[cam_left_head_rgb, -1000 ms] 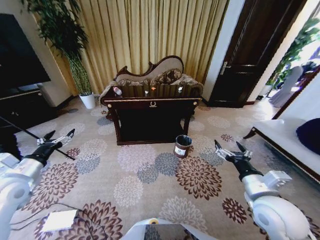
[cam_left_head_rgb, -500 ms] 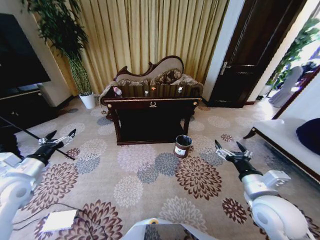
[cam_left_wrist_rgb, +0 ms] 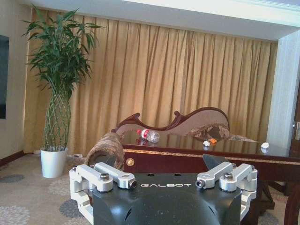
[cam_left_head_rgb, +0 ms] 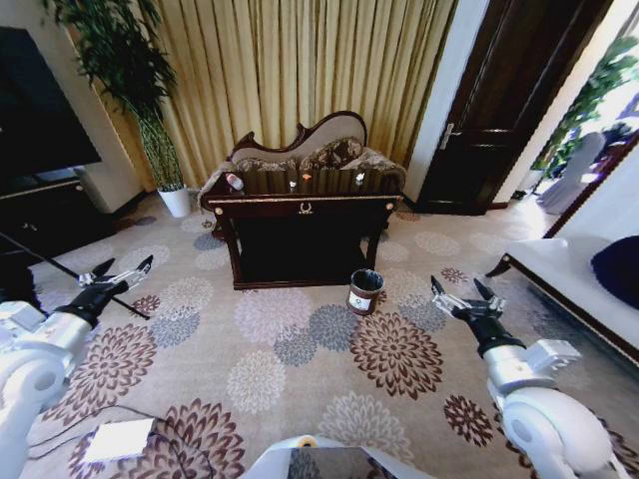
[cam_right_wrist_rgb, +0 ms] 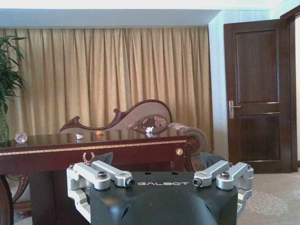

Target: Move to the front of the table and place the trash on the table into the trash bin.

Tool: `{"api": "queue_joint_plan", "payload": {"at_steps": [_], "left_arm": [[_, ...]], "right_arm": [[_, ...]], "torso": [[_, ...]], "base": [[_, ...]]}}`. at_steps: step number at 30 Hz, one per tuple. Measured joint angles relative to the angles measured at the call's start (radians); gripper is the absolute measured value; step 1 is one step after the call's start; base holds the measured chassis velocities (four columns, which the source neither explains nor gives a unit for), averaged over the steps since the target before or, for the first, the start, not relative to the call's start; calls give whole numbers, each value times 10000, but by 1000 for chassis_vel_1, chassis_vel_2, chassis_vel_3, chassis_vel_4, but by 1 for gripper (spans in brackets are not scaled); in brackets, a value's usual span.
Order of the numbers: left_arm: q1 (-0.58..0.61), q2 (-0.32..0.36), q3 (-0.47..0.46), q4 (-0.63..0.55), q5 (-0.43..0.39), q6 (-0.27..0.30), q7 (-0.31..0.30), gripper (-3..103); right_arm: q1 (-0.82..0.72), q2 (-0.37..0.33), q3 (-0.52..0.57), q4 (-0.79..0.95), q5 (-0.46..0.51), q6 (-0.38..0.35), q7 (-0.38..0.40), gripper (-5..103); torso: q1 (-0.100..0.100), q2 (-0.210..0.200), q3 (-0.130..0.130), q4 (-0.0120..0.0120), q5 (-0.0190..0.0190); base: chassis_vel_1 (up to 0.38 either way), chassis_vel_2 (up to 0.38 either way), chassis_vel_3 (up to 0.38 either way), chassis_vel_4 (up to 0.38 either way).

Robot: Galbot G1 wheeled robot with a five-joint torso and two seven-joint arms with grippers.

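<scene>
Standing well back from the table point(cam_left_head_rgb: 300, 205), robot has both arms held low out front over the flowered carpet point(cam_left_head_rgb: 300, 379); left gripper point(cam_left_head_rgb: 113, 274) spread wide, empty; right gripper point(cam_left_head_rgb: 461, 298) also wide open, nothing in it. Bottle point(cam_left_head_rgb: 235, 182) lies on its side at the tabletop's left end, small white and orange scraps point(cam_left_head_rgb: 305, 179) further along the top. Trash bin point(cam_left_head_rgb: 364, 291) sits on the floor just in front of the table's right side, near the right gripper
</scene>
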Motion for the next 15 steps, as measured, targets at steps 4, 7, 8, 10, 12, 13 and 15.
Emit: {"api": "queue_joint_plan", "payload": {"at_steps": [4,7,8,10,12,13,15], "left_arm": [[-42,0,62,0,14,-1,-2,100],[-88,4,105,13,23,-2,-4,100],[-88,4,105,13,23,-2,-4,100],[-110,22,155,21,29,-2,-5,100],[-126,32,181,22,35,-2,-6,100],[-143,41,198,23,37,-3,-6,100],[-161,49,207,24,38,-4,-7,100]], "right_arm": [[1,5,-16,-22,-1,5,-46,100],[0,6,-21,-43,-6,28,-53,100],[0,6,-21,-43,-6,28,-53,100],[-2,15,-37,-49,-11,38,-72,100],[-2,24,-43,-52,-13,40,-84,100],[-2,28,-46,-54,-13,40,-88,100],[-2,34,-50,-60,-13,41,-95,100]], "torso": [[-1,2,-1,-2,0],[-1,3,-1,-2,0],[-1,3,-1,-2,0],[0,2,0,-2,0],[0,2,0,-2,0],[1,2,0,-2,0],[1,1,0,-2,-1]], "base": [[-11,11,14,-12],[-65,75,66,-58],[-76,97,84,-78],[-109,104,93,-107],[-110,124,129,-106],[-131,124,129,-132],[-131,138,148,-132]]}}
